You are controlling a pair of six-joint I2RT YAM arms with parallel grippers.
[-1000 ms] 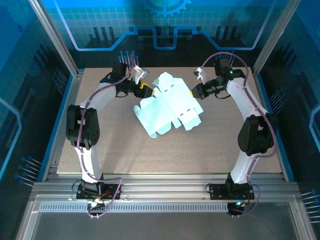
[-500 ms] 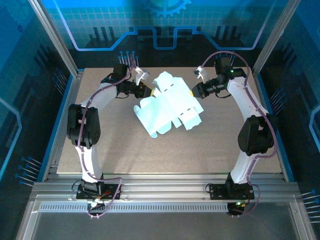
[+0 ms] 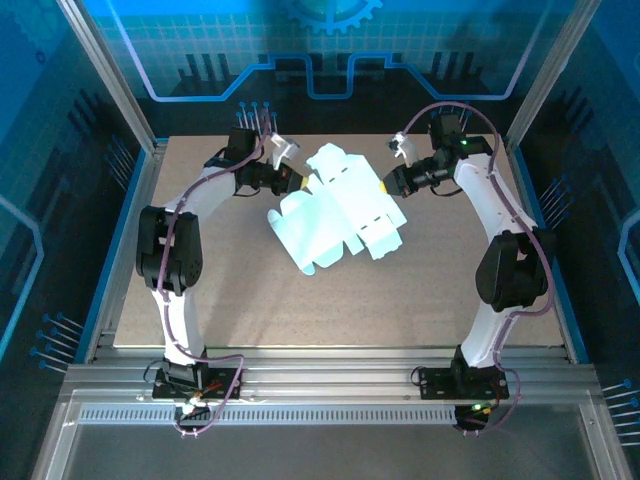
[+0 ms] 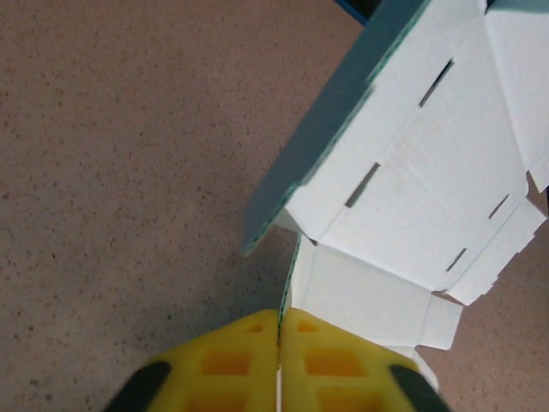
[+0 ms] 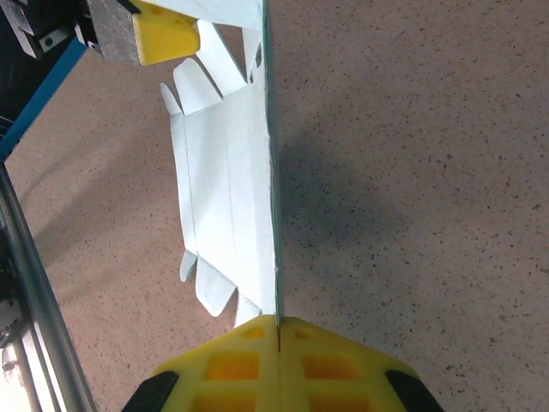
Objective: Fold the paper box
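Two robot arms [image 3: 165, 250] bend in over a brown, speckled worktop [image 3: 250, 300]. The worktop looks like cork board, flat and dotted with tiny dark and light specks. Silver metal rails [image 3: 320, 385] run along its near side, and a blue strip [image 3: 120, 240] edges its left side. Blue walls [image 3: 60, 150] stand all around, with bright lines drawn on them. Part of a gear picture [image 3: 333, 10] sits at the top of the back wall.

The paper box [image 3: 340, 215] is held over the far middle of the worktop, between the two pincers. It is a pale, flat cut-out with rounded flaps, not folded up yet. Its near part is held up off the worktop. The part by the pincers is lifted, with a soft shadow below it.

The left pincer [image 3: 297, 181] has its yellow fingers [image 4: 232, 360] pressed together on a thin edge of the paper box, on the box's left side. The right pincer [image 3: 384, 186] is pinching the box's right edge the same way, and the card stands up straight from its fingers [image 5: 223, 365]. Purple cables [image 3: 460, 110] loop over the arms.
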